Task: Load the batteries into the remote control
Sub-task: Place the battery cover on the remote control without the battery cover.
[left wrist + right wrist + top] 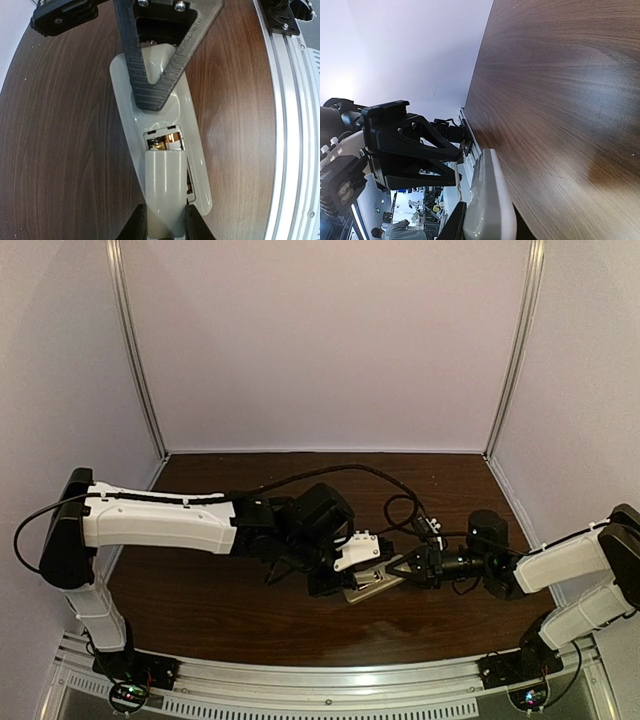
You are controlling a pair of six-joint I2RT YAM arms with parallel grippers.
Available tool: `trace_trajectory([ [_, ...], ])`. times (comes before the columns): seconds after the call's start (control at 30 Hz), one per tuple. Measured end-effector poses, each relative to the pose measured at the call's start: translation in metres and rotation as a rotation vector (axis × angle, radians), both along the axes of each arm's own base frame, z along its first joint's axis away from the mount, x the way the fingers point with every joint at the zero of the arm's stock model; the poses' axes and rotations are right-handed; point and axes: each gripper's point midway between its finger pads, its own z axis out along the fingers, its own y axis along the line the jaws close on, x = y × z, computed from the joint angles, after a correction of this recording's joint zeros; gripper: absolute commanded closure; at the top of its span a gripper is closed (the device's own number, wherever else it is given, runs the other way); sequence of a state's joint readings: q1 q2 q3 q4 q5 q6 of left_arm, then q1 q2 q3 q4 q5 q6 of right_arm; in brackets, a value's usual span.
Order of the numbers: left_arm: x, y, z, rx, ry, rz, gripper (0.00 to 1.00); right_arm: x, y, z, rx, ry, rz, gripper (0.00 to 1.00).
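The white remote control point(125, 85) is held back-up above the table, its battery bay partly uncovered. The gold batteries point(167, 142) show inside the bay. My left gripper point(166, 226) is shut on the pale grey battery cover point(165, 185), which lies over the lower part of the bay. My right gripper point(485, 227) is shut on the remote's other end, seen edge-on in the right wrist view point(487, 200). Its black fingers point(150, 95) show in the left wrist view. From above, both grippers, left point(340, 580) and right point(398, 571), meet at the remote point(366, 586).
The dark wooden table point(300, 630) ends at a metal rail point(295, 125) close beside the remote. White walls enclose the back and sides. A black cable point(400, 505) loops above the right wrist.
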State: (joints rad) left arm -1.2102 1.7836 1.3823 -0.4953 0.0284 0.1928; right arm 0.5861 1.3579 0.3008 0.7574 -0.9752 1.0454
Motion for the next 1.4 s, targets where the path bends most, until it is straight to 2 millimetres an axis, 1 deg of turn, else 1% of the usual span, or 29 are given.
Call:
trace_trajectory([
  [0.2, 0.0011, -0.0004, -0.0075, 0.021, 0.004, 0.004, 0.77, -0.0008, 0.0029, 0.0017, 0.004, -0.005, -0.004, 1.0],
  [0.37, 0.0051, -0.0022, -0.0036, 0.017, -0.014, 0.016, 0.77, -0.0023, 0.0052, 0.0022, 0.008, -0.004, -0.01, 1.0],
  [0.63, 0.0086, -0.0026, -0.0055, 0.027, -0.02, 0.034, 0.77, -0.0036, 0.0052, -0.0025, 0.007, 0.013, -0.025, 1.0],
  [1.1, 0.0074, -0.0015, -0.0092, 0.035, 0.002, 0.05, 0.77, 0.0014, 0.0014, -0.0063, 0.0, 0.012, -0.083, 1.0],
  [1.27, 0.0077, -0.0022, -0.0075, 0.031, 0.006, 0.057, 0.77, 0.0044, 0.0013, -0.0036, 0.01, 0.004, -0.105, 1.0],
  [1.4, 0.0086, -0.005, -0.0036, 0.02, 0.006, 0.06, 0.77, 0.004, 0.0044, 0.003, 0.034, -0.012, -0.108, 1.0],
])
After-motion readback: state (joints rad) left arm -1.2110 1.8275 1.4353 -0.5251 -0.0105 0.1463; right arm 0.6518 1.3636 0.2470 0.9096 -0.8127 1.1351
